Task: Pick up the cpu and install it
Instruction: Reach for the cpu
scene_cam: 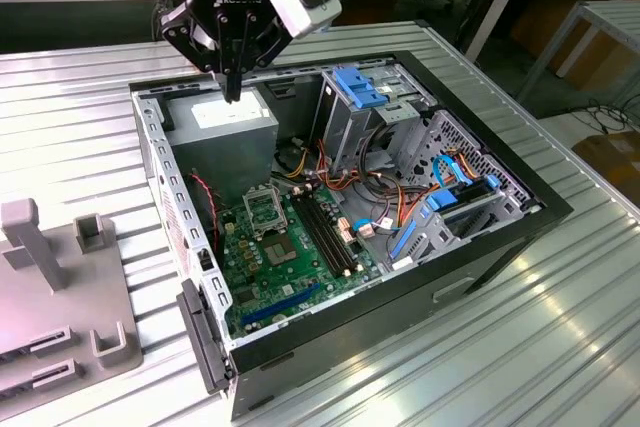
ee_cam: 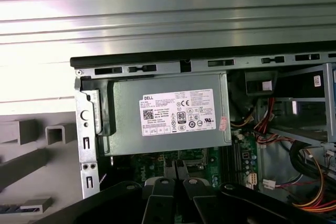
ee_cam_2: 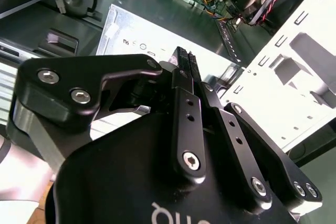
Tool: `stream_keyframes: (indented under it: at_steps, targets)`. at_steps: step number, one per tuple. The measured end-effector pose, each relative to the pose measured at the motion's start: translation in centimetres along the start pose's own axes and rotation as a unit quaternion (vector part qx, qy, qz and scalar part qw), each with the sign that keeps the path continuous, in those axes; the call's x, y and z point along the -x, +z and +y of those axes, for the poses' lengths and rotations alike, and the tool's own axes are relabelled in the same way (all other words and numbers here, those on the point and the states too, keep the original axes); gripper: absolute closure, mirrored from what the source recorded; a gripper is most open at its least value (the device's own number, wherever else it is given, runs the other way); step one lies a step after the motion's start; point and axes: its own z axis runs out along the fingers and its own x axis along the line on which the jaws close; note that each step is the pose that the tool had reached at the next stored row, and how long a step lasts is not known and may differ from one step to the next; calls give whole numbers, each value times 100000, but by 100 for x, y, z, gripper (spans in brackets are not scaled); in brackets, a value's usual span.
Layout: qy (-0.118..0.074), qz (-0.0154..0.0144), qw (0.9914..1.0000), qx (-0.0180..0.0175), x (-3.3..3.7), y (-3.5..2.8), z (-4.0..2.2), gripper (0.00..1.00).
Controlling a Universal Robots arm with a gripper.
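The gripper (scene_cam: 232, 95) was held above the power supply (scene_cam: 240, 142), its fingers (ee_cam_2: 182, 69) pressed together, with nothing between them. The socket (scene_cam: 262, 209) was seen just beside the supply.

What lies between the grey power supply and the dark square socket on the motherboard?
The socket's open metal frame sits between the power supply and the dark socket on the green motherboard; the exterior view shows this.
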Motion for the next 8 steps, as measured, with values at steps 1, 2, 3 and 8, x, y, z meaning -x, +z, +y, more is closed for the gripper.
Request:
stream_keyframes:
  at_steps: [1,2,3,8]
  targets:
    - [-1,0,100000,1,-4,0,0,85]
    - [-1,1,100000,3,-9,0,-1,85]
    - [0,2,100000,2,-14,0,-1,85]
    - [-3,8,100000,-1,-41,-1,-3,85]
